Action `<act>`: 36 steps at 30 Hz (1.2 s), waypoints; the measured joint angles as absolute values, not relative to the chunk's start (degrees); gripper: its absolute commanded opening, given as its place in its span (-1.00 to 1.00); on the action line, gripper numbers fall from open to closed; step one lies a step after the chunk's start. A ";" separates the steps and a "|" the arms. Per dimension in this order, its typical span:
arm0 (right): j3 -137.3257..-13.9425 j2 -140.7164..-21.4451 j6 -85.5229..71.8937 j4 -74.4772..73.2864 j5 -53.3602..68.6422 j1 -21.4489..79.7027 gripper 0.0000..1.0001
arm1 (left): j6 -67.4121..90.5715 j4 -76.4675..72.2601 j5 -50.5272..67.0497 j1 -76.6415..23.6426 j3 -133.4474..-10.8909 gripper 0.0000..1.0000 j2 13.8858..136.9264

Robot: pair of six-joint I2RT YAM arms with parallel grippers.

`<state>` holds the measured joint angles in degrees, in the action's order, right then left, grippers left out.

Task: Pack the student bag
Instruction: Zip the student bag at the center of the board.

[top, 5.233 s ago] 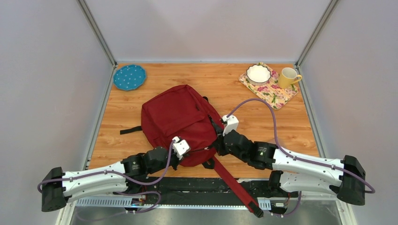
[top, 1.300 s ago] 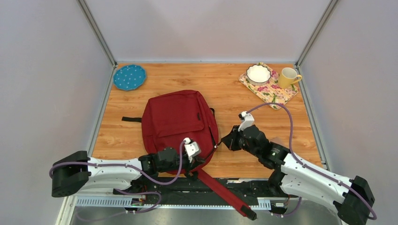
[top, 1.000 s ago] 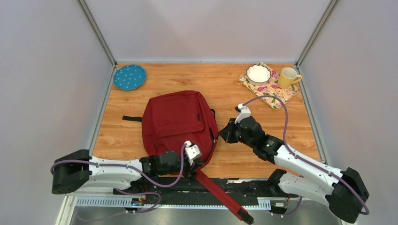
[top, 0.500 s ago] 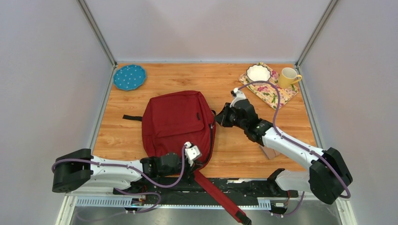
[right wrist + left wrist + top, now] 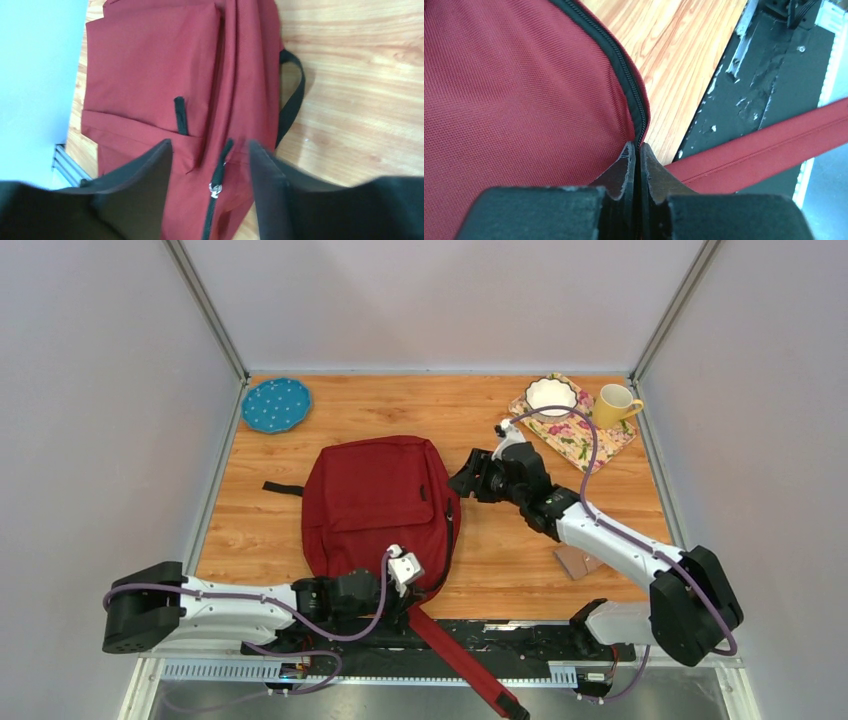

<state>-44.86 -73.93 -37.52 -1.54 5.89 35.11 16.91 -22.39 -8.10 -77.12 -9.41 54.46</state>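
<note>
One student bag (image 5: 375,502); left jaws pinch its zipper (image 5: 629,95).

The backpack (image 5: 380,502) lay near the centre of the table (image 5: 480,410), slightly toward 8 o'clock. Its strap (image 5: 455,660) trailed from its 5 o'clock corner over the near edge. A plate (image 5: 276,405) sat at 10 o'clock. At 2 o'clock a placemat (image 5: 585,445) bore a bowl (image 5: 551,396), with a mug (image 5: 614,405) at the bowl's 3 o'clock.

The left gripper (image 5: 636,152) pinches the student bag (image 5: 514,100) at its black zipper (image 5: 629,85). A red strap (image 5: 764,145) lies just past the wooden table (image 5: 674,60).
</note>
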 measured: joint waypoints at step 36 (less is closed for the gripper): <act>-31.99 -76.01 -56.18 -4.01 10.83 46.15 -1.00 | 21.43 14.41 -29.69 -77.62 -19.57 0.53 19.57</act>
<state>-31.99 -76.01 -56.18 -4.01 10.83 46.15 21.43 14.41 -29.69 -77.62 -19.57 19.57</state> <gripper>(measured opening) 0.350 0.761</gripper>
